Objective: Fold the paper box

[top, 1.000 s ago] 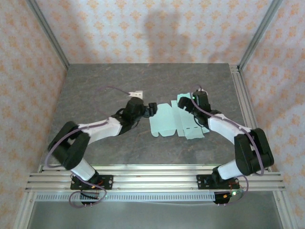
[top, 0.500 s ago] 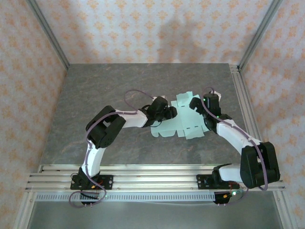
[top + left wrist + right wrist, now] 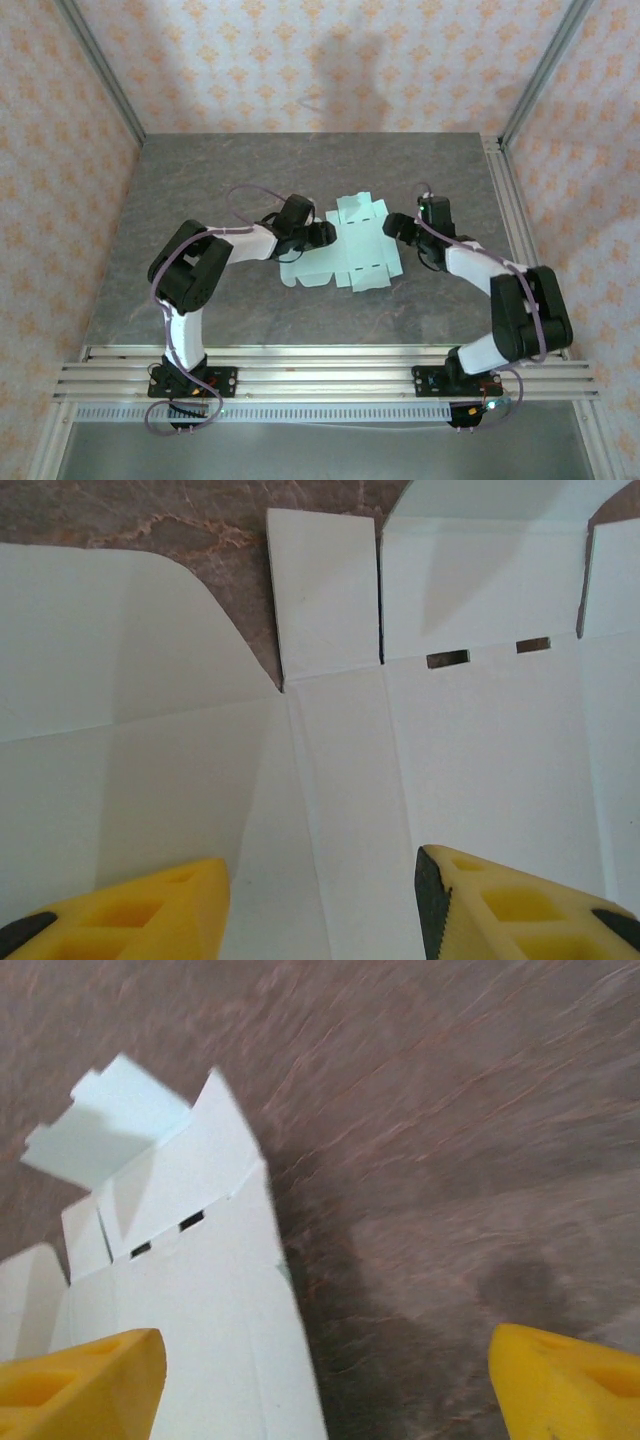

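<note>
patterned orange-and-cream wallpaper (image 3: 300,60) closed in the grey marbled table (image 3: 200,190), and the paper box (image 3: 345,250) lay on it as an open mint-green cutout, flat near the middle between the two arms. compared with half a second earlier the cutout had slid toward the left side of the table and turned a little, and had come out from under the right gripper. the left gripper (image 3: 320,875) hung low over the card's left panels, its yellow fingers (image 3: 150,905) parted with a crease line running between them; nothing was pinched, though whether the tips pressed the sheet could not be told. the right gripper (image 3: 325,1355) was spread wide and empty, one finger over the card's right edge and the other over bare table. a pair of small slots (image 3: 447,659) showed near the far flaps, one of which looked creased upward. judging by this, the move had only repositioned the sheet, and the folding itself was hardly begun; a panel probably needed pinning down first.
</note>
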Controlling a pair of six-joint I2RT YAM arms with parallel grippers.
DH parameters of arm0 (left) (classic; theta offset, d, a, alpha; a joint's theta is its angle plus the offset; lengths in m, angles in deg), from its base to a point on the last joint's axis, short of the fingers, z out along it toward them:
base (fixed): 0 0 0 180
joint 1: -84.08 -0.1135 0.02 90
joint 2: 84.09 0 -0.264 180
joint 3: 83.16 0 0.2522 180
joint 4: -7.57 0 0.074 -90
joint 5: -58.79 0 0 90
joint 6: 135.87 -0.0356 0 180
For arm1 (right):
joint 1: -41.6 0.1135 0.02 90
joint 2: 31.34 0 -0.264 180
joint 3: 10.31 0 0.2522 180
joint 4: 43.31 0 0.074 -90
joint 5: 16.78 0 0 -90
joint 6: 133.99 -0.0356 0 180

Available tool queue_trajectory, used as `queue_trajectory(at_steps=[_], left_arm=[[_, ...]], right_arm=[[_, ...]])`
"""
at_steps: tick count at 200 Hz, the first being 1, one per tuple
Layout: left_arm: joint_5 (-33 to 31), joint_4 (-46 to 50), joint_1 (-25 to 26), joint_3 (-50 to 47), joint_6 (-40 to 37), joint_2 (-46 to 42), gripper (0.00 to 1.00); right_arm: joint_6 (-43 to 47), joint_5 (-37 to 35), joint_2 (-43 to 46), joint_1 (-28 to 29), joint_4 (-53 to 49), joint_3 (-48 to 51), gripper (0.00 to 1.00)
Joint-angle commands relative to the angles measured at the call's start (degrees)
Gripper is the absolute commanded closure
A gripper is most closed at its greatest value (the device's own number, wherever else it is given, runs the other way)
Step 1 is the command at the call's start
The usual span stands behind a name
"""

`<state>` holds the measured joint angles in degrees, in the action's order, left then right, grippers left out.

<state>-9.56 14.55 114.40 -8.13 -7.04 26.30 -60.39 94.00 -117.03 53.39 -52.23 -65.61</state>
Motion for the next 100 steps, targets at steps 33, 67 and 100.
queue_trajectory(at_steps=[33, 67, 100], left_arm=[[1.5, 5.6, -0.4, -3.0, -1.9, -0.5, 0.46], [0.8, 4.9, -0.4, -3.6, -0.7, -0.4, 0.46], [0.9, 4.0, -0.6, -4.0, 0.6, 0.1, 0.46]], right_arm=[[0.9, 9.3, -5.4, -0.3, 3.9, -1.9, 0.44], [1.3, 8.3, -5.3, -0.3, 4.8, 0.1, 0.6], [0.7, 9.1, -4.6, -0.3, 7.0, 2.1, 0.68]])
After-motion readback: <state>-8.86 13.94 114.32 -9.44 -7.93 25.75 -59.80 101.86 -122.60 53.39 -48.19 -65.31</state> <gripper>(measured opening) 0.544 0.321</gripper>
